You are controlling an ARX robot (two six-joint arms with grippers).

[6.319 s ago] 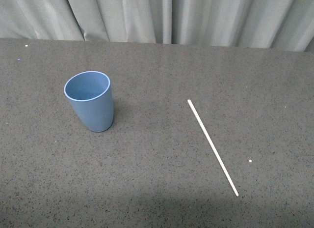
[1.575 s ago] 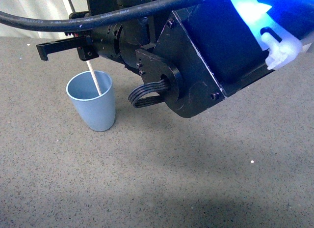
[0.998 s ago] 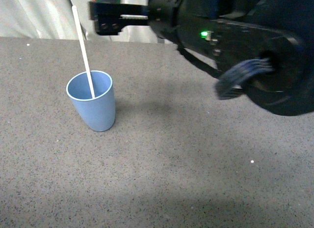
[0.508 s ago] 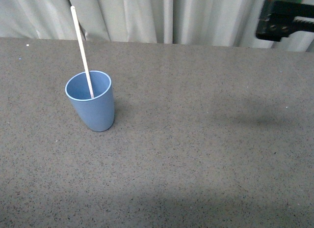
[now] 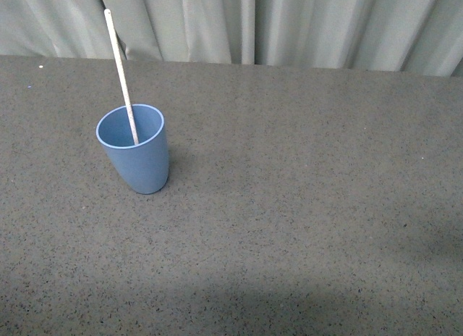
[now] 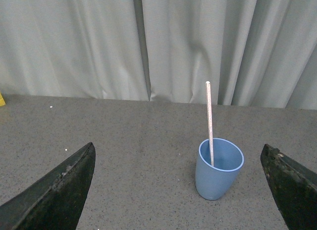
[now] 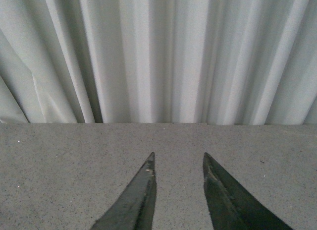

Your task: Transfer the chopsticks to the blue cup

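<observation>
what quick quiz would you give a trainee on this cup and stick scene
1. True or false: the blue cup lies on its side.
2. The chopstick is: A lying flat beside the cup, B gripped by the left tool, C standing tilted inside the cup.
3. Fill in: the left tool and the right tool both hold ___.

Key: 1 false, it stands upright. 2 C. 3 nothing; both are empty.
</observation>
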